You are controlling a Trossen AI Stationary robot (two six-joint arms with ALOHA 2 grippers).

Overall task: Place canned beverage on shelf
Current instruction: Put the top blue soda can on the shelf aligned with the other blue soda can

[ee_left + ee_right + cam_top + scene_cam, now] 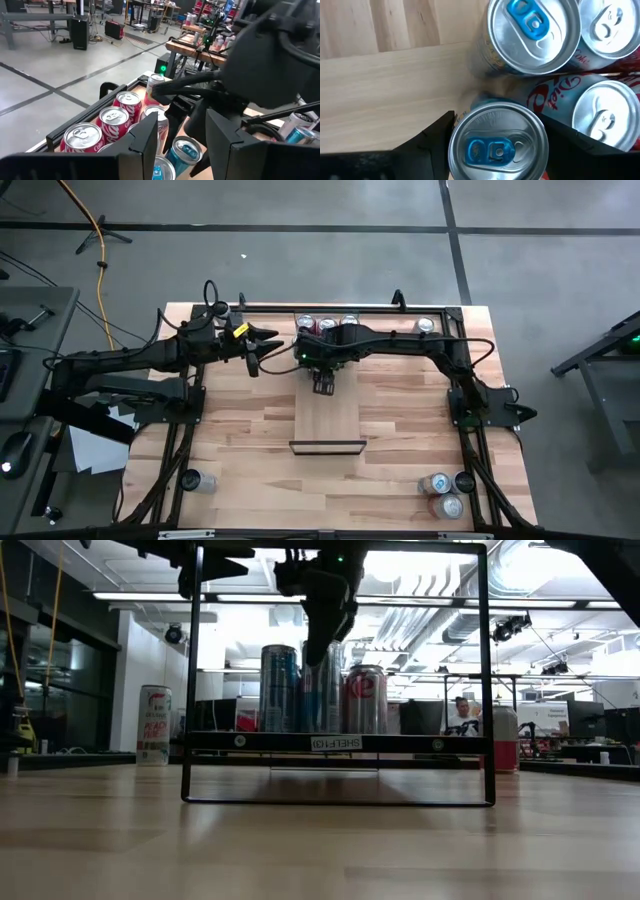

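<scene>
Two dark fingers of the right gripper [495, 145] flank a blue-tabbed can [495, 142], one on each side and touching or nearly touching its wall, so it looks clamped on the can for a straight lowering among its neighbours. That can stands upright at the far end of the shelf [328, 420], just beside another blue-tabbed can [532, 32] and two Diet Coke cans [605, 117]; it is packed tight, likely to leave the nearer shelf boards free. Left of it, the left gripper [262, 345] hovers near the far can row with fingers partly apart, holding nothing, apparently waiting clear. Beyond, more cans line the table's far rail
</scene>
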